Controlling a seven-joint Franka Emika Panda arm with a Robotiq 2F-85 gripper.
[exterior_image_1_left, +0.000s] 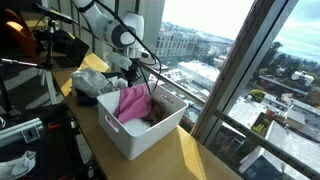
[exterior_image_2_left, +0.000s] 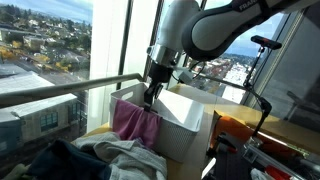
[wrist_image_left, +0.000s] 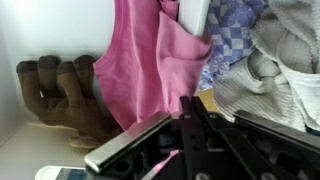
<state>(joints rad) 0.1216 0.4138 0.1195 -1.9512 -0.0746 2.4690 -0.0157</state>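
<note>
A pink cloth (exterior_image_1_left: 130, 103) (exterior_image_2_left: 133, 120) (wrist_image_left: 150, 50) hangs over the rim of a white bin (exterior_image_1_left: 140, 140) (exterior_image_2_left: 185, 108), partly inside and partly outside it. My gripper (exterior_image_1_left: 137, 80) (exterior_image_2_left: 150, 97) (wrist_image_left: 188, 102) stands at the top of the cloth by the rim. In the wrist view its two dark fingers are pressed together at the cloth's lower edge, with a strip of pink showing beside them. A brown glove lies inside the bin against its white wall (wrist_image_left: 50, 30).
A blue checked cloth (wrist_image_left: 235, 35) and a grey cloth (wrist_image_left: 275, 70) lie outside the bin. More clothes are piled beside it (exterior_image_1_left: 95, 82) (exterior_image_2_left: 120, 160). A large window with a rail (exterior_image_2_left: 60, 90) runs close along the yellow tabletop (exterior_image_1_left: 190, 155).
</note>
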